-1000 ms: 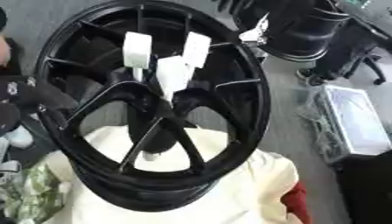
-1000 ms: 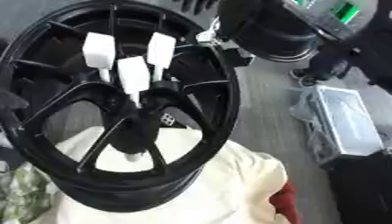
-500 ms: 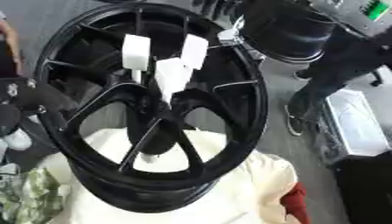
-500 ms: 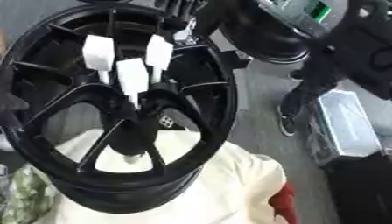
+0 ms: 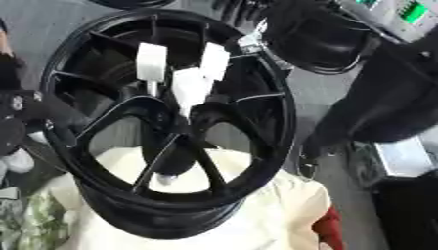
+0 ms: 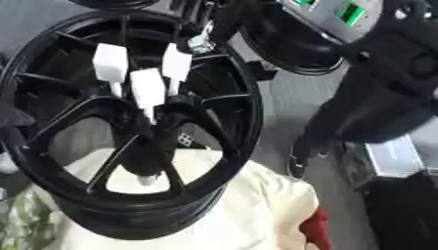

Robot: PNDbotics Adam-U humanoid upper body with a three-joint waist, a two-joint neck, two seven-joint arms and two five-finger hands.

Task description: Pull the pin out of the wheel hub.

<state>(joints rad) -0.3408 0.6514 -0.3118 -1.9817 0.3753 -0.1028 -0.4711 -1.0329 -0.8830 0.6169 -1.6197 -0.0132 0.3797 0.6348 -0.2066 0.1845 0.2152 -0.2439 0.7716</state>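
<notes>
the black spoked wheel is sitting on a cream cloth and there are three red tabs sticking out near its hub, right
Not quite: the three tabs near the hub are white, not red, as the left eye view shows. The rest holds: the black spoked wheel does sit on a cream cloth.

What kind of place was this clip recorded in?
Probably a workshop or robotics lab floor rather than a home. A black spoked wheel hub with three white-handled pins rests on a cream cloth over grey flooring. Another dark rim lies beyond, beside equipment with green lights.
</notes>
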